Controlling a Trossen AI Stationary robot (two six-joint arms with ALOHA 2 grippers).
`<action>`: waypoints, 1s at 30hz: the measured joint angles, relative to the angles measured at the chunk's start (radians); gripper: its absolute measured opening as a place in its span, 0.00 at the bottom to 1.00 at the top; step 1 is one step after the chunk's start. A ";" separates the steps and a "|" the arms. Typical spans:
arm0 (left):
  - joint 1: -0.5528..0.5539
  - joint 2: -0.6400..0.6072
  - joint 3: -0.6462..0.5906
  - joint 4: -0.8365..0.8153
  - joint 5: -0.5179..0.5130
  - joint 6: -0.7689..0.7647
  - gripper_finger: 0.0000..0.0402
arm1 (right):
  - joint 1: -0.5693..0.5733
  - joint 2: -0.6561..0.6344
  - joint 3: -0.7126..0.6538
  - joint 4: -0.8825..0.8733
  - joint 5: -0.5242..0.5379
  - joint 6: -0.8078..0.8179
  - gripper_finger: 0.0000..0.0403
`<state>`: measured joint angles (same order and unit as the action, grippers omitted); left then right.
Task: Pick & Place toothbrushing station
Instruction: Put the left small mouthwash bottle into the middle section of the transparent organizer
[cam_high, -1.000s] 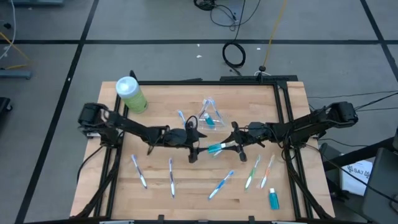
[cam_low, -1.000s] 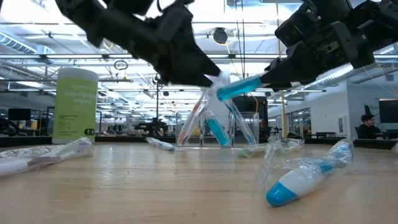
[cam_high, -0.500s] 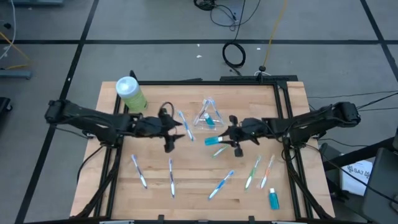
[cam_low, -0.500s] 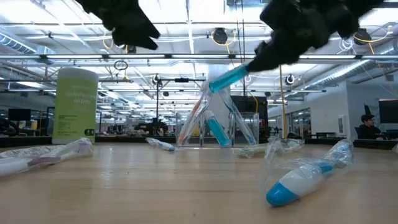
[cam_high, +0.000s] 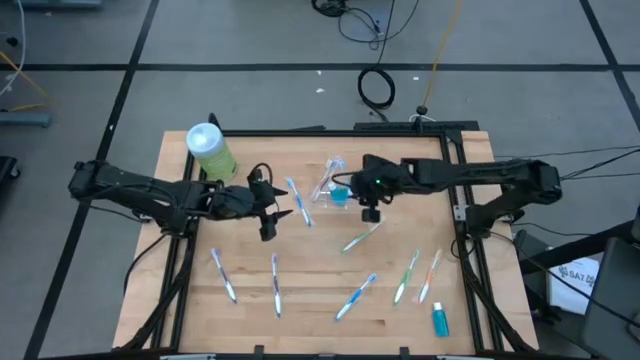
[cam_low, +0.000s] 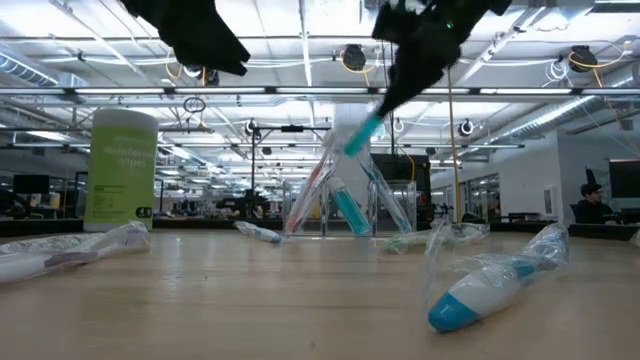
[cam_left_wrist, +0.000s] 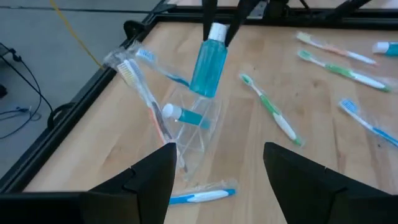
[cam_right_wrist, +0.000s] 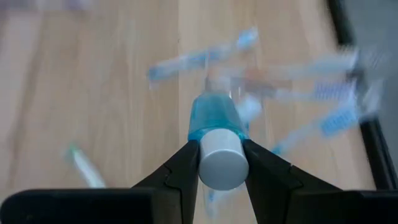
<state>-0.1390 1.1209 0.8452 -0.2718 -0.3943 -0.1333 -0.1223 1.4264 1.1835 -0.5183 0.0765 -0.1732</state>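
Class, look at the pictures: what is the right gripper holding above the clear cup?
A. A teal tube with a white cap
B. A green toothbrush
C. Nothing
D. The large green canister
A. The right gripper has its jaws shut on the teal tube at its white cap, and the tube hangs above the clear cup, which already holds toothbrushes and another tube.

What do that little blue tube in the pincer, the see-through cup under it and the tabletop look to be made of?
The tube in the right pincer looks like translucent teal plastic, with an opaque, smooth white cap. The cup seems thin clear plastic: its contents show through the walls. The table looks like pale wood in jointed strips with visible grain, probably butcher block, matte finish.
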 joint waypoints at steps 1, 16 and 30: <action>0.000 0.000 0.000 0.003 0.000 0.000 0.61 | -0.007 0.021 0.006 -0.004 -0.001 -0.007 0.26; 0.006 -0.001 0.001 0.012 0.000 0.005 0.61 | -0.082 0.131 0.029 -0.032 -0.077 -0.043 0.26; 0.006 -0.001 0.001 0.013 0.000 0.008 0.61 | -0.106 0.170 0.033 -0.030 -0.104 -0.052 0.26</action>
<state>-0.1333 1.1198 0.8459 -0.2592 -0.3943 -0.1257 -0.2283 1.5964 1.2163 -0.5481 -0.0277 -0.2255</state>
